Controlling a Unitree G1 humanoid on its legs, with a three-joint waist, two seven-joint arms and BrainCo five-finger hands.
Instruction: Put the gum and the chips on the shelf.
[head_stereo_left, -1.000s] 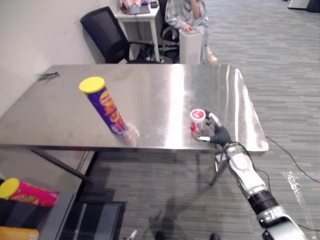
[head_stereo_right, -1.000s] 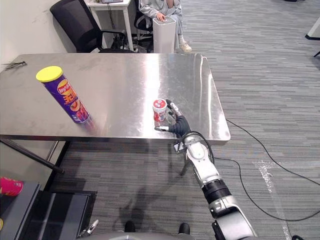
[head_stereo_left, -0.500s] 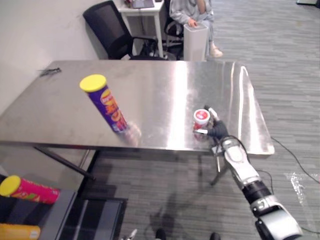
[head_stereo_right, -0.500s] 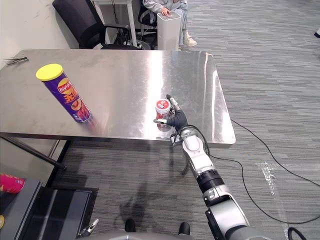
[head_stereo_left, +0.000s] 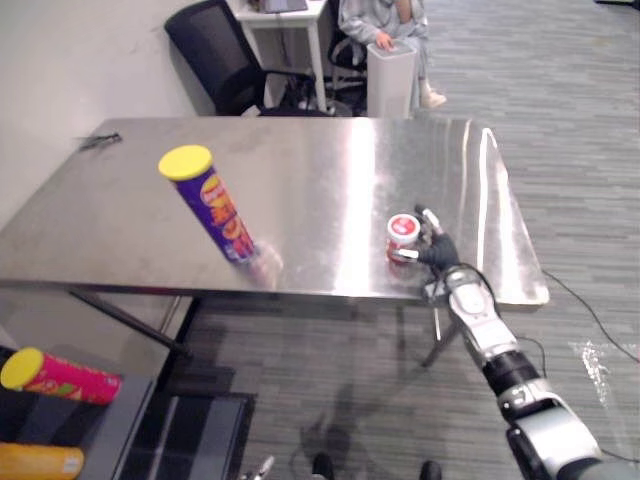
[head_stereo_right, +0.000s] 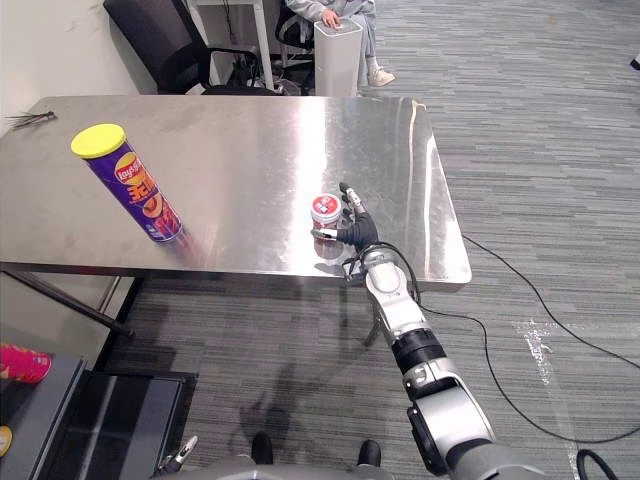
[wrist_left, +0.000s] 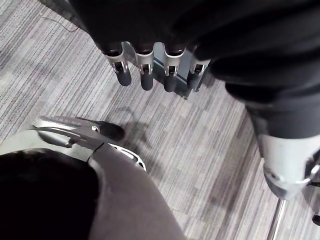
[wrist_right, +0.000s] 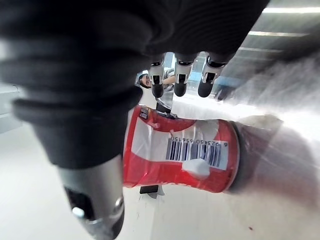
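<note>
A rectangular brushed-steel table (head_stereo_left: 330, 170) carries three things. A tall purple chip can with a yellow lid (head_stereo_left: 208, 205) stands on its base near the near edge, left of centre. A short red gum tub with a white lid (head_stereo_left: 402, 236) stands close to the near edge on the right, well apart from the can. At the far left corner lies a small dark object (head_stereo_left: 98, 141) (possibly a clip or a tangle of wire). Lower on the near left, a dark grey shelf unit (head_stereo_left: 105, 435) holds a pink can with a yellow lid (head_stereo_left: 60, 377) on its side, with an orange can (head_stereo_left: 38, 462) nearer.
</note>
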